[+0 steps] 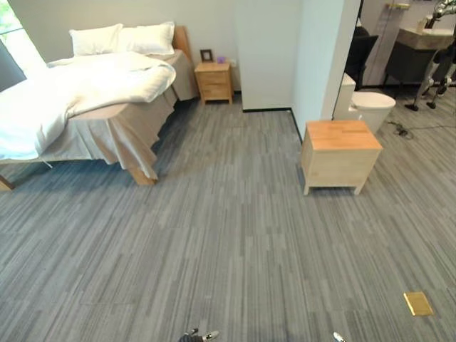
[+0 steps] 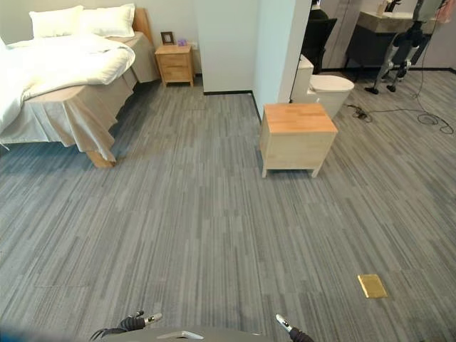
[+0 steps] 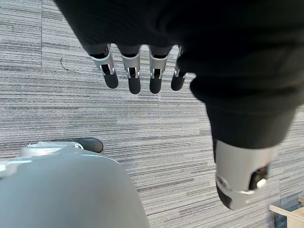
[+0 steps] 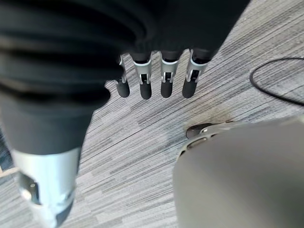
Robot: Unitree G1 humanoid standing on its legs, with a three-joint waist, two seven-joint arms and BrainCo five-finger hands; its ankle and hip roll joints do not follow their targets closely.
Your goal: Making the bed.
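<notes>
The bed point(image 1: 107, 121) stands at the far left of the room against the wall, well apart from the robot, with a wide stretch of grey floor point(image 1: 214, 242) between them. It is not yet made, by the look of it: the white duvet point(image 1: 78, 89) lies bunched and skewed across the mattress, heaped toward the near left side and spilling over that edge, while the beige sheet point(image 1: 117, 135) beneath hangs bare at the foot corner. Two white pillows point(image 1: 121, 39) sit side by side at the headboard and seem already in place. The left hand point(image 3: 137, 71) hangs over the floor with straight, relaxed fingers, holding nothing; the right hand point(image 4: 156, 76) hangs likewise, empty and uncurled. So the work has scarcely begun, I judge: the robot must first walk to the bed, then take hold of the duvet, pull it flat and square it over the sheet.
</notes>
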